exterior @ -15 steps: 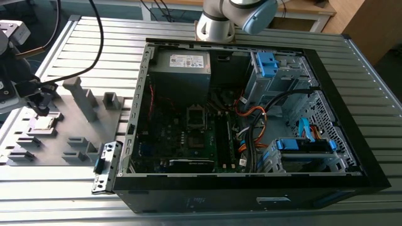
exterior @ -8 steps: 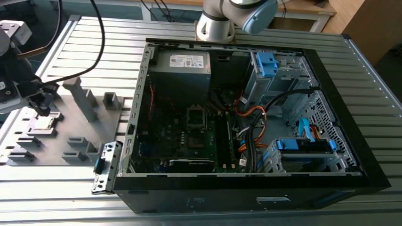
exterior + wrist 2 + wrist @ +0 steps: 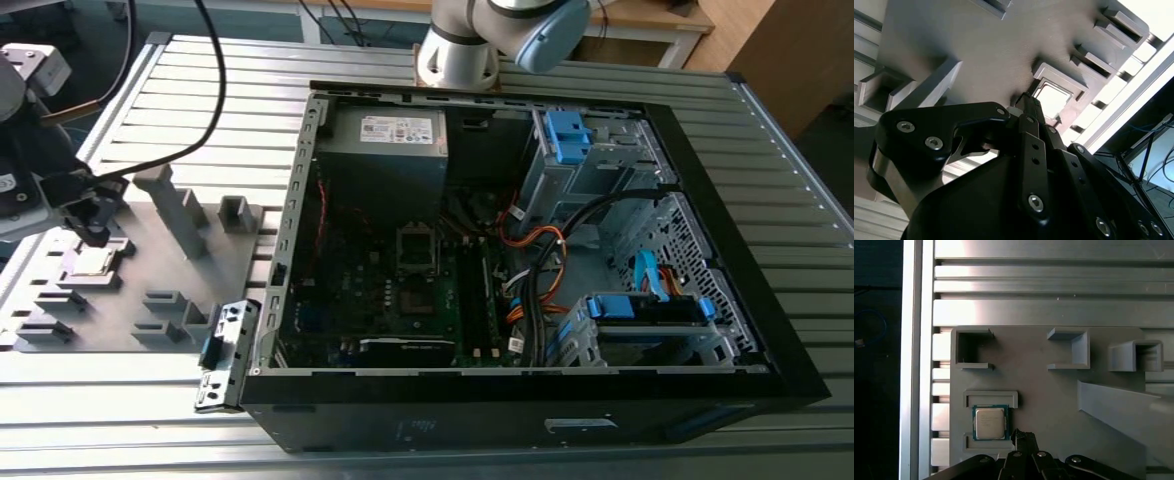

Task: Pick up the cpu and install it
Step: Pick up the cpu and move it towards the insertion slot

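The cpu (image 3: 989, 422), a small square chip with a pale silver top, lies flat in a shallow grey holder (image 3: 990, 399) on the grey fixture plate (image 3: 147, 270). It also shows in the second wrist view (image 3: 1052, 98) and, small, in the exterior view (image 3: 94, 262). My gripper (image 3: 94, 235) hangs just above the plate beside the cpu, apart from it. Its black fingers (image 3: 1024, 436) are shut together with nothing held, and the tip (image 3: 1025, 100) points next to the holder. The open black computer case (image 3: 307, 200) lies to the exterior view's right, its motherboard socket (image 3: 416, 248) near the middle.
Tall grey blocks (image 3: 174, 205) and low brackets (image 3: 163, 300) stand on the fixture plate. A black cable (image 3: 200, 120) runs over the slatted metal table (image 3: 200, 70). The arm's base (image 3: 461, 50) stands behind the case. A detached bracket (image 3: 227, 355) lies at the case's corner.
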`<state>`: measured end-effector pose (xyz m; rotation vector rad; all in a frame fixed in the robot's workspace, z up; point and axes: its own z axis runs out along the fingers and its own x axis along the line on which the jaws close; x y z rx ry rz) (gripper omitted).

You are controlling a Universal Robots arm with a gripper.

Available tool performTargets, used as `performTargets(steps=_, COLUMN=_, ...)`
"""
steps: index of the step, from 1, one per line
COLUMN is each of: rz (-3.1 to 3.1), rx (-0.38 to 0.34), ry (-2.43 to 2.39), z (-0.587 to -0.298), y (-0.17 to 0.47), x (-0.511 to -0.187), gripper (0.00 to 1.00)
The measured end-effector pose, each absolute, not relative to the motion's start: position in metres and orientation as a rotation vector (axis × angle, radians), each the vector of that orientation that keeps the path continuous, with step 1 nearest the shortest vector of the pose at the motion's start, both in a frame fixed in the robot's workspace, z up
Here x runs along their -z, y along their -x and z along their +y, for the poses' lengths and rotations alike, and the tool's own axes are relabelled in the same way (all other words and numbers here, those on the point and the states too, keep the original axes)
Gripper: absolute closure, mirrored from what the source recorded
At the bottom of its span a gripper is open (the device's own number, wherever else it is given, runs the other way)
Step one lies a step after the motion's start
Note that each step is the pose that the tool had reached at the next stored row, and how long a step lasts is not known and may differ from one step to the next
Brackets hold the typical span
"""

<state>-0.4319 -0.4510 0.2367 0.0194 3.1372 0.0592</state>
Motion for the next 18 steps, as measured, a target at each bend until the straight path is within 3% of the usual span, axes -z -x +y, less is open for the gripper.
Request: performTargets(steps=18, rz=3.137, rx=-0.059, ry=-0.019, z=-0.4510, y=0.4256, x=-0.2361, gripper=0.89)
